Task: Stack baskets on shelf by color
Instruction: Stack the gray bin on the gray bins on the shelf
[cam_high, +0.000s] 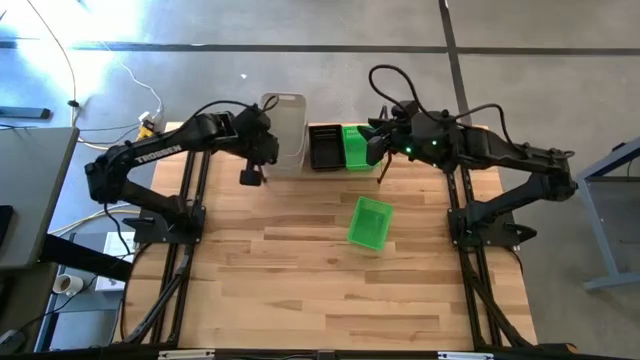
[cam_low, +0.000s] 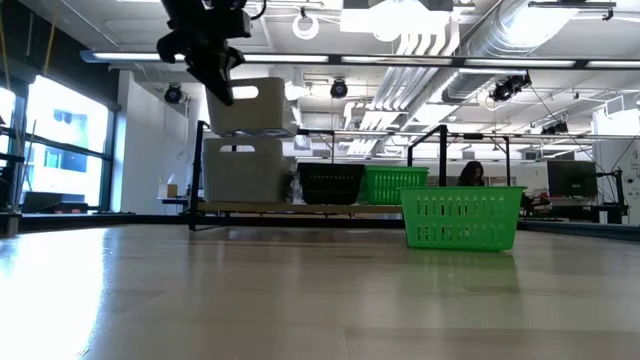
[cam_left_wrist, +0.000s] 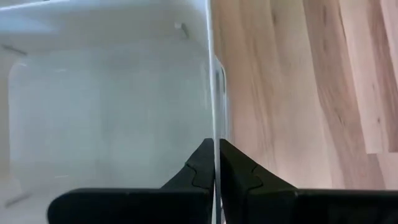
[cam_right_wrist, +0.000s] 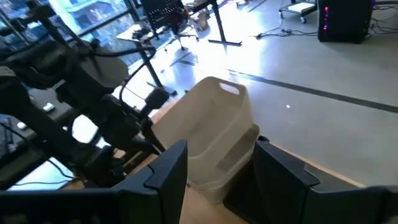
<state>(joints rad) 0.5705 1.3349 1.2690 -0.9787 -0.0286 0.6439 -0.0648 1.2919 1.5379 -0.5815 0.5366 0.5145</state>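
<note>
My left gripper (cam_high: 252, 168) (cam_low: 222, 92) is shut on a whitish-grey basket (cam_high: 287, 118) (cam_low: 252, 105), held over a second whitish basket (cam_low: 243, 172) at the left end of the shelf (cam_low: 300, 208). In the right wrist view the upper whitish basket (cam_right_wrist: 217, 118) sits tilted in the lower one. A black basket (cam_high: 325, 147) (cam_low: 330, 183) and a green basket (cam_high: 356, 146) (cam_low: 395, 183) stand beside them on the shelf. Another green basket (cam_high: 370, 222) (cam_low: 462, 217) stands on the table. My right gripper (cam_high: 381, 150) (cam_right_wrist: 217, 180) is open by the shelf's green basket. My left gripper pinches the upper whitish basket by its side wall (cam_left_wrist: 214, 118) at the rim, one finger (cam_left_wrist: 200, 169) inside and the other finger (cam_left_wrist: 237, 171) outside. The fingers come from above, pointing down. The basket hangs tilted over the lower whitish basket; whether they touch I cannot tell.
Bare wooden tabletop (cam_high: 300, 280) spreads toward the near edge. The shelf's black uprights (cam_low: 200, 165) stand at its ends. The left arm (cam_right_wrist: 93, 124) shows beyond my right gripper's fingers. A person (cam_low: 470, 175) sits in the room behind the table.
</note>
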